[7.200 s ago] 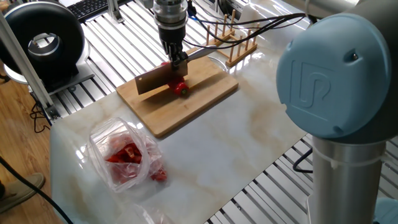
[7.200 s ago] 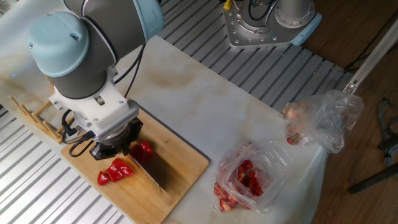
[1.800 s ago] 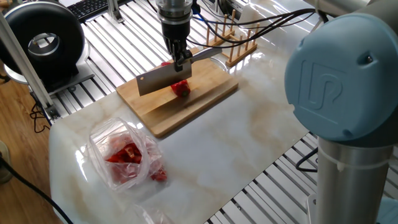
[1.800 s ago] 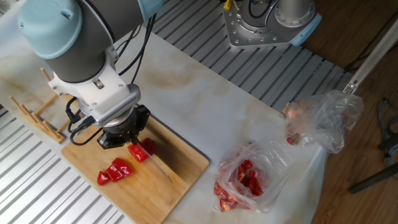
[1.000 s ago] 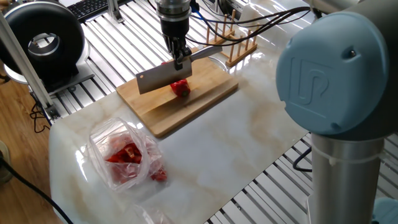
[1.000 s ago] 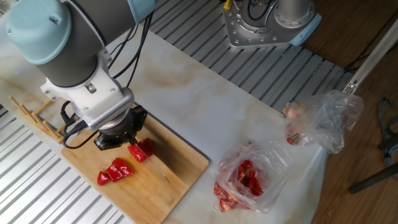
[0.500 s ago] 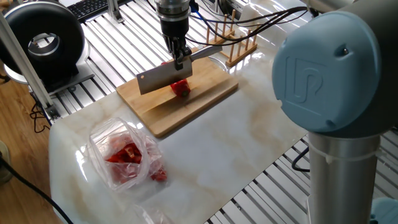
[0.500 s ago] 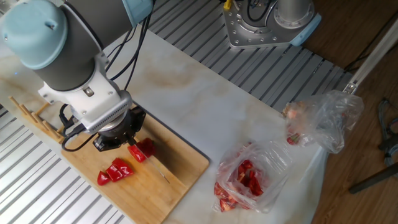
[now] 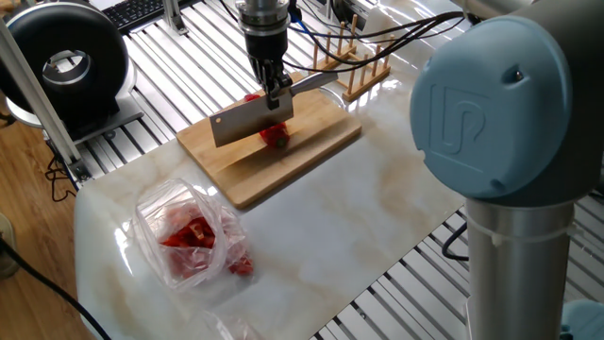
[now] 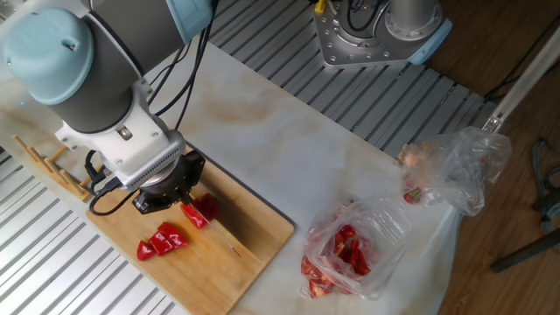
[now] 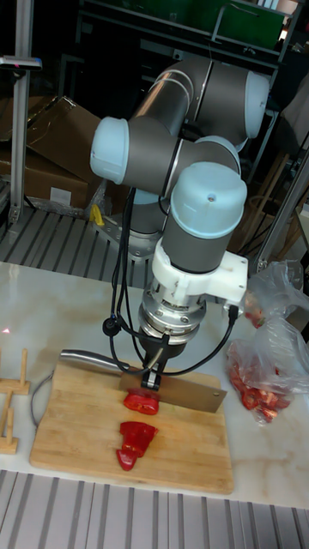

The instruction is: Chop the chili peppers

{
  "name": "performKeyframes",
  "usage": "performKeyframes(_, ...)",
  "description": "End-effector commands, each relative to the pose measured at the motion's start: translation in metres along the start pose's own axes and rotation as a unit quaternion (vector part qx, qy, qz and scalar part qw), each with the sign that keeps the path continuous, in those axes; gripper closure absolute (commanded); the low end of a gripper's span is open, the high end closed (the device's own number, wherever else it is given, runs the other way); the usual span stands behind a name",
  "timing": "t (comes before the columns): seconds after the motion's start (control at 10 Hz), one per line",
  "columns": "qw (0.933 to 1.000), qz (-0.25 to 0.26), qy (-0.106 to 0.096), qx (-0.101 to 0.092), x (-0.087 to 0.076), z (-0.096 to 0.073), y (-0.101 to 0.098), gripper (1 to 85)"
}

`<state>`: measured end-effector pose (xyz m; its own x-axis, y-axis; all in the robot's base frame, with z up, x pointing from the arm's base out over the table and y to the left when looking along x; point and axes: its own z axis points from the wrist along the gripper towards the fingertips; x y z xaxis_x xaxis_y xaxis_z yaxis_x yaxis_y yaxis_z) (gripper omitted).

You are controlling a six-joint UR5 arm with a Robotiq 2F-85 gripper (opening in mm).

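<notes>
Two clusters of chili peppers (image 11: 138, 401) lie on the cutting board (image 9: 302, 156). The gripper (image 11: 156, 371) is clamped on a cleaver (image 9: 247, 120), blade just above the nearer cluster. Adjacent: plastic bag (image 9: 189, 236) (red pieces inside), wooden rack (image 9: 354, 66).

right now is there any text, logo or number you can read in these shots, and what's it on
"UR": embossed logo on the blue joint cap of the arm, in the one fixed view.
No other text is readable. The keyboard at the top edge has keys too small to read. The cleaver, board and bag show no labels.
</notes>
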<state>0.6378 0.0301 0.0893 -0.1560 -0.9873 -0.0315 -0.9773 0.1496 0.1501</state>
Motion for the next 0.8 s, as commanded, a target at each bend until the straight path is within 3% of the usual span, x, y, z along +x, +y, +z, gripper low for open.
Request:
performKeyframes(0.0, 1.0, 0.001, -0.009, -0.003, -0.0035, 0.001, 0.0008, 84.3)
performKeyframes(0.7, 0.9999, 0.004, -0.012, -0.008, -0.0049, 0.0004, 0.0016, 84.3)
